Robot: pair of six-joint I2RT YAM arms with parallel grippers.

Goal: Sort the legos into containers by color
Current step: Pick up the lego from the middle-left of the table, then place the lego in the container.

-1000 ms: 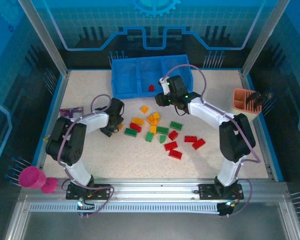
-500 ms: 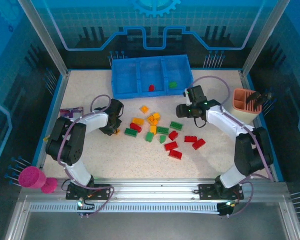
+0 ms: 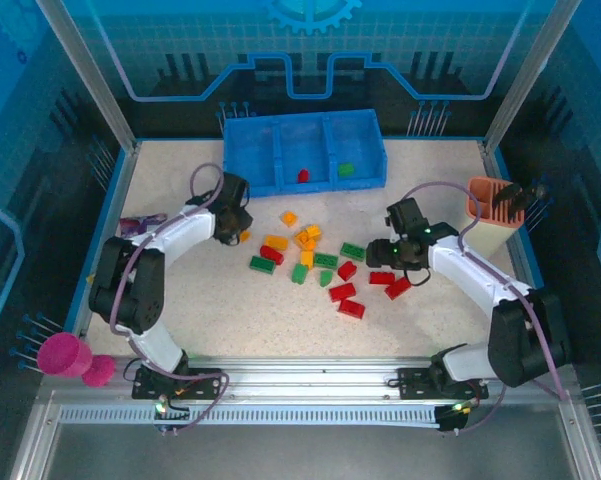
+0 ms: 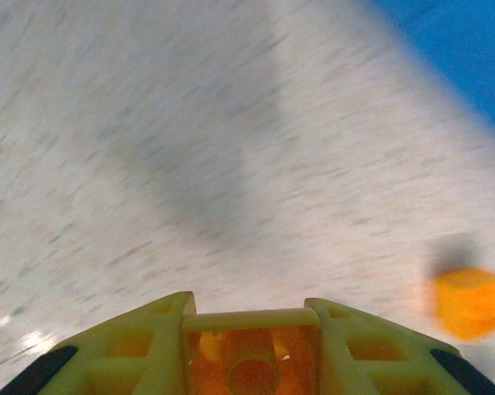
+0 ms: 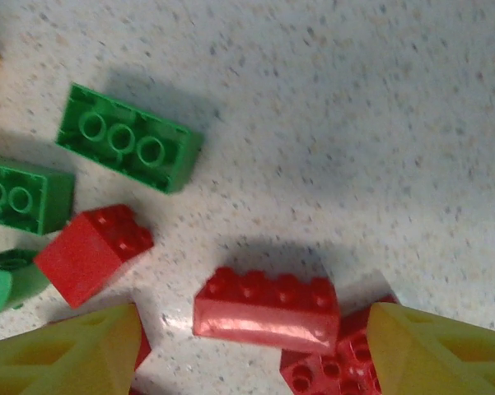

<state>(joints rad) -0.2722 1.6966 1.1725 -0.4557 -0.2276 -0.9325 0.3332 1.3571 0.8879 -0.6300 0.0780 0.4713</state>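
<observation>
Okay, the left claw [image 3: 238,228] sits just in front of the blue tray [image 3: 250,185], near its left compartment. In the left wrist view, the left claw [image 4: 249,311] is narrow. Its yellow plastic fingers [image 4: 140,346] pinch what looks like an orange brick [image 4: 251,362], hollow underside and round tube facing the camera. That view is motion-blurred, so the actual contact is hard to confirm. A second orange brick [image 4: 468,303] lies blurred on the table [image 4: 189,148] to the right, with the tray wall a blue band in the top right corner. The table is speckled beige and matte.

The right claw [image 3: 388,258] is over the red pieces at the right end of the scatter. In the right wrist view, the right claw [image 5: 253,317] is wide and holds nothing. Its yellow fingers [image 5: 74,354] stand either side of a long red brick [image 5: 268,309], which is glossy with a row of four studs, and there is a gap on each side. Another red brick [image 5: 329,374] touches its lower right corner, partly hidden by the right finger. A short red brick [image 5: 91,251] lies tilted just to the left. Two green bricks [image 5: 128,148] lie beyond it, well apart from the long red one.

The tray is low rigid plastic with three compartments side by side. One red lego [image 3: 303,176] is in the middle compartment and one green lego [image 3: 346,170] is in the right.

The loose legos [image 3: 310,255] lie spread on the table between the arms, with red, green and orange-yellow mixed.

An orange-pink slotted holder [image 3: 485,200] stands at the right edge, close behind the right arm. A purple packet [image 3: 140,225] lies beside the left arm. A magenta cup [image 3: 65,355] sits outside the table's left edge.
</observation>
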